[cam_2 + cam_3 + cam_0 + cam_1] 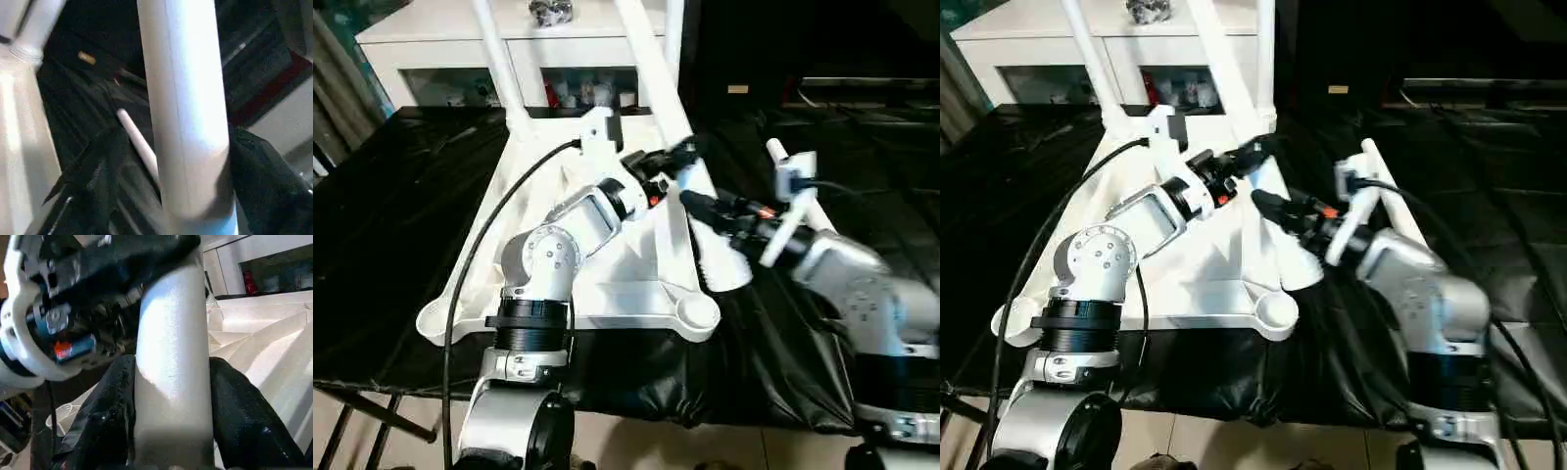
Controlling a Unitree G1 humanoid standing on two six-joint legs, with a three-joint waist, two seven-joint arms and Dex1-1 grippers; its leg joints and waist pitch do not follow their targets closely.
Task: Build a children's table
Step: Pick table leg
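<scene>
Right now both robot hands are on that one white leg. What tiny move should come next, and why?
Probably swing the leg's wide lower end toward the empty corner socket. Both the left gripper and right gripper straddle this tilted leg, its base hangs in the air just off the upturned tabletop's edge near that socket, and two legs already stand.

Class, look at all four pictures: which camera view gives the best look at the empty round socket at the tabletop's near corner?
The left eye view: the empty socket sits whole and unblocked at the tabletop corner nearest the camera. The right eye view shows it too, just as clear. The wrist views look closely at a white leg between gripper fingers.
</scene>
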